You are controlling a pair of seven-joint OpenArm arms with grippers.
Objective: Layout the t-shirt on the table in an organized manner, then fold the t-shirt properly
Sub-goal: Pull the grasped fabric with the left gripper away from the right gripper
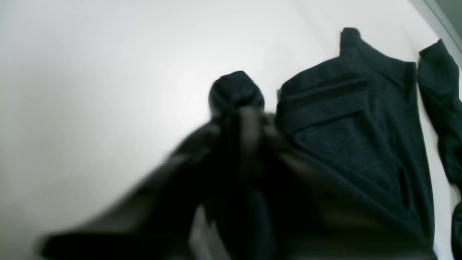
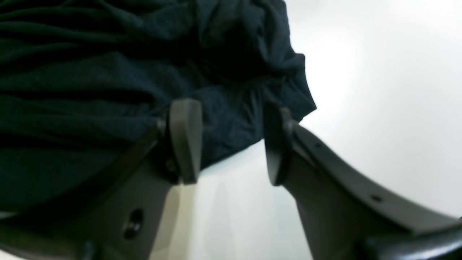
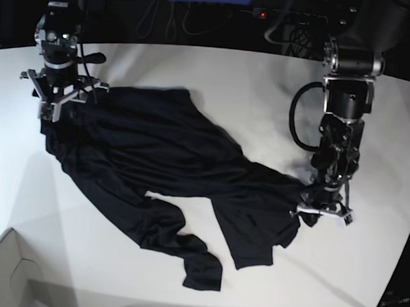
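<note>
The black t-shirt [image 3: 164,151] lies crumpled and spread diagonally across the white table [image 3: 229,79]. At the shirt's right-hand end, my left gripper [image 3: 324,209] is down at the cloth. In the left wrist view its blurred fingers [image 1: 249,119] are shut, with a bunch of the t-shirt [image 1: 236,90] pinched at their tips and folded fabric lying to the right. Over the shirt's far left edge my right gripper [image 3: 56,108] stands open. In the right wrist view, the right gripper [image 2: 231,144] has its two pads apart, with the t-shirt [image 2: 90,72] just beyond them.
A pale cardboard box corner [image 3: 6,274] sits at the lower left. Cables and dark equipment run behind the table's back edge. The table's curved edge [image 3: 398,274] passes close to the left arm.
</note>
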